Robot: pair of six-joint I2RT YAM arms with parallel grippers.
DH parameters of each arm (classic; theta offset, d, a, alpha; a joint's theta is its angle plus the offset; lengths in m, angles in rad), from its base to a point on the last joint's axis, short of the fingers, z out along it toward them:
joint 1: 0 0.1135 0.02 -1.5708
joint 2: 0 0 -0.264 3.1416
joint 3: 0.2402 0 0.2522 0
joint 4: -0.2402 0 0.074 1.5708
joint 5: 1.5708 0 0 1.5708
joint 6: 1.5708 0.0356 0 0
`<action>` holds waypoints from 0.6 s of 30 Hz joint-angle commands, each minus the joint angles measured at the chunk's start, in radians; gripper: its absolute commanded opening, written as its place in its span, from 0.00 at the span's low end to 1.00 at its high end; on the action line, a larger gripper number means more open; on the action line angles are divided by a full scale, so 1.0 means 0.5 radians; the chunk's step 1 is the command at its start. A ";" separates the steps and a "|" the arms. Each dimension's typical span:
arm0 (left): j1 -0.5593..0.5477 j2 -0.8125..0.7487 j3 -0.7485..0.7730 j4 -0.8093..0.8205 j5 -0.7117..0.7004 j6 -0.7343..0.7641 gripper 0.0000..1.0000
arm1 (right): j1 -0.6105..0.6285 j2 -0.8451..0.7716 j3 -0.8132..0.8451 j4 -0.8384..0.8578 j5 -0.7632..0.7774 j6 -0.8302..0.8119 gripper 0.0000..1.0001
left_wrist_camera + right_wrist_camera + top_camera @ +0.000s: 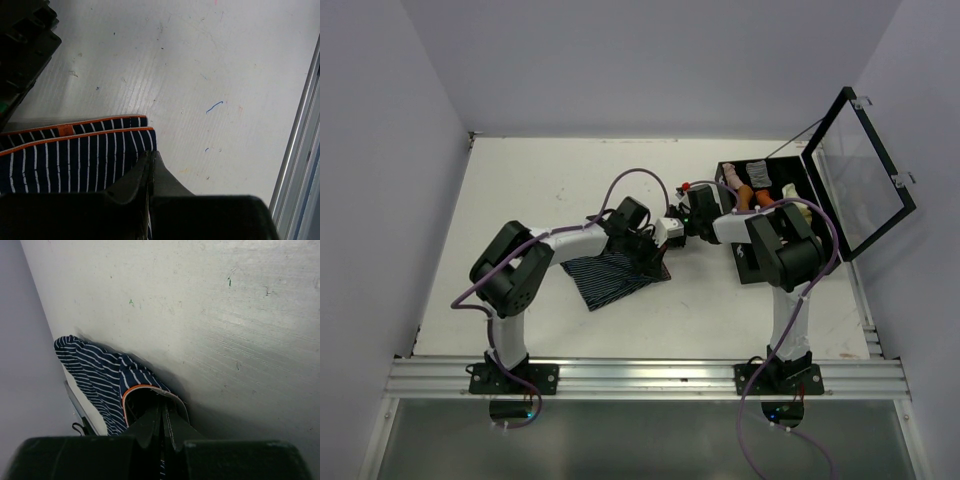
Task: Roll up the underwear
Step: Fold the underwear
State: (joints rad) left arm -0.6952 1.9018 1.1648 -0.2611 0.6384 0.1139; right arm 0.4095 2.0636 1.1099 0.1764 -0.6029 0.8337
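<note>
left gripper (151, 154): clamped tight over orange waistband (75, 137), cloth apparently pinched | right gripper (161, 402): clamped, waistband loop pinched at tips | underwear (615, 278): on table (550, 180), trailing from both tips toward left arm's base, long axis along that line | nearer: left arm

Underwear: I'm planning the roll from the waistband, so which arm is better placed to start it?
Probably right: the right gripper is shut on the raised waistband of the underwear. The left gripper is shut at a flat corner.
</note>
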 commanded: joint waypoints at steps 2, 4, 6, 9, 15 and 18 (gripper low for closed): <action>-0.012 -0.067 0.036 0.172 0.042 -0.059 0.00 | -0.012 0.015 -0.032 -0.009 0.040 -0.005 0.04; -0.012 -0.085 0.020 0.182 0.039 -0.068 0.00 | -0.012 0.021 -0.029 -0.009 0.040 -0.002 0.04; -0.012 -0.073 0.023 0.185 0.015 -0.074 0.00 | -0.015 0.024 -0.029 -0.009 0.037 0.002 0.04; -0.015 -0.030 0.033 0.209 0.000 -0.074 0.00 | -0.015 0.030 -0.023 -0.009 0.031 0.008 0.04; -0.015 0.095 0.073 0.200 -0.034 -0.047 0.00 | -0.015 0.027 -0.020 -0.009 0.025 0.017 0.04; -0.015 0.151 0.073 0.191 -0.080 -0.059 0.00 | -0.015 0.027 -0.002 -0.012 0.019 0.017 0.04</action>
State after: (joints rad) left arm -0.6964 1.9434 1.1725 -0.2008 0.6224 0.0887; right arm 0.4084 2.0636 1.1084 0.1795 -0.6037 0.8448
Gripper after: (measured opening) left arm 0.004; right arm 0.044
